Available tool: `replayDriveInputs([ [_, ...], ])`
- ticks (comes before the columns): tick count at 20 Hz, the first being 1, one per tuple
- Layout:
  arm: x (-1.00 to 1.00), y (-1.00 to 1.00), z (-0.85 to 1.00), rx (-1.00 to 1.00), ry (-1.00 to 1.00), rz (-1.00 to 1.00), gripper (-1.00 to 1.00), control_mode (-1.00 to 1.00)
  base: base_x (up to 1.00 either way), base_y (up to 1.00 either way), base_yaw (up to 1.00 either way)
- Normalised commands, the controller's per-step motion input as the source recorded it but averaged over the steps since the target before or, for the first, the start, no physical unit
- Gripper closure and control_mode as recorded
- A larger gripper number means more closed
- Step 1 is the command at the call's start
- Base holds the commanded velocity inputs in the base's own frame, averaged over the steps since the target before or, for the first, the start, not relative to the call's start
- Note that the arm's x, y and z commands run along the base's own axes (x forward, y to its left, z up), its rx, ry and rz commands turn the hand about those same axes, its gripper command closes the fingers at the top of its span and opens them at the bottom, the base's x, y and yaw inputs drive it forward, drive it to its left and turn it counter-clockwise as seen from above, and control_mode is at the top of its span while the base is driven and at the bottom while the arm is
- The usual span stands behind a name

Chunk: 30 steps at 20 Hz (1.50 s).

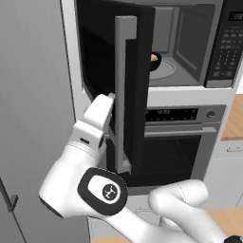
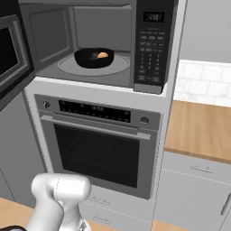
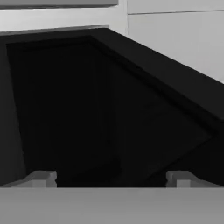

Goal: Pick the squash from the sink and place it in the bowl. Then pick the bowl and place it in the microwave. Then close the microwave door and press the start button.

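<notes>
A: Location of the squash?

B: Inside the bowl, as an orange patch above the black rim. Bowl resting on the round grey plate within the microwave, roughly at the plate's centre. From the left base view, squash and bowl partly hidden behind the door edge.

A: Position of the microwave door?

B: Swung out toward the camera, seen nearly edge-on in the left base view, with the vertical grey handle facing forward. Cavity open. Keypad panel along the right side of the cavity.

A: State of the gripper?

B: Spread wide, nothing between the fingertips. In the hand view, two grey tips far apart at the bottom, aimed at a dark surface, apparently the door's black glass. In the left base view, the hand close to the left of the handle; contact with the door impossible to judge.

A: Surroundings?

B: Oven with horizontal bar handle directly below the microwave. Wooden counter to the right, white tiled wall behind it, grey drawers underneath.
</notes>
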Motion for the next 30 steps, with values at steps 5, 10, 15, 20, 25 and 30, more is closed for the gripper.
replayDriveInputs([
  [5, 0.44, -0.9, 0.35, 0.05, 0.12, 0.01, -1.0, -1.0, 0.0, 0.0, 0.0],
  [10, 0.42, -0.98, 0.24, 0.07, 0.1, 0.05, -1.0, -1.0, 0.0, 0.0, 0.0],
  [15, 0.42, -0.86, 0.21, 0.09, 0.13, 0.08, -1.0, -1.0, 0.0, 0.0, 0.0],
  [20, 0.47, -0.71, 0.12, 0.12, 0.13, 0.16, -1.0, -1.0, 0.0, 0.0, 0.0],
  [25, 0.5, -0.54, 0.0, 0.12, 0.11, 0.25, -1.0, -1.0, 0.0, 0.0, 0.0],
  [30, 0.57, -0.35, 0.0, 0.09, 0.12, 0.27, -1.0, -1.0, 0.0, 0.0, 0.0],
])
